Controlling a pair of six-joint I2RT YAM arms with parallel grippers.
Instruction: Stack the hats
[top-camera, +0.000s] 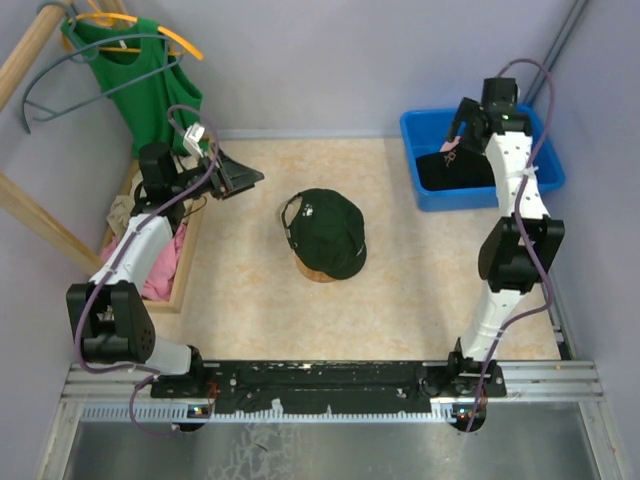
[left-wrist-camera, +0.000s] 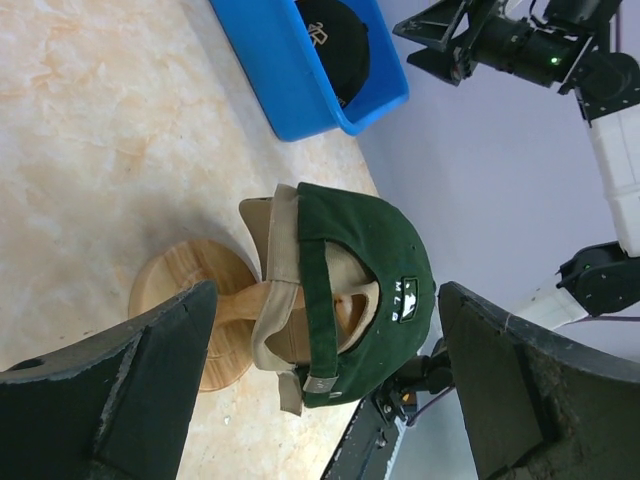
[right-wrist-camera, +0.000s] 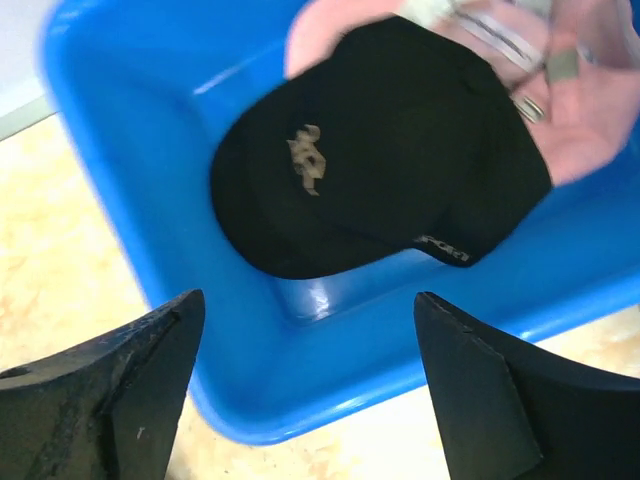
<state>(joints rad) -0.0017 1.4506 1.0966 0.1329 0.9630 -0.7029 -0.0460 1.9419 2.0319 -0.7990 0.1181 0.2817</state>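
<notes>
A dark green hat (top-camera: 327, 228) sits on top of a tan hat (left-wrist-camera: 272, 300) on a wooden stand (left-wrist-camera: 175, 300) at the table's centre. My left gripper (top-camera: 243, 179) hovers to the left of this stack, open, its jaws empty and facing the back of the green hat (left-wrist-camera: 375, 270). A black hat (top-camera: 455, 170) with a gold emblem lies in the blue bin (top-camera: 425, 190) at the back right, partly over a pink hat (right-wrist-camera: 590, 120). Above the bin, my right gripper (top-camera: 466, 122) is open, with the black hat (right-wrist-camera: 370, 150) lying below and beyond its empty jaws.
A green sleeveless top (top-camera: 145, 85) hangs on a hanger from a wooden rack (top-camera: 30, 50) at the back left. A wooden tray (top-camera: 190, 255) with pink and cream cloths (top-camera: 160, 265) lies along the left wall under my left arm. Walls close in on three sides.
</notes>
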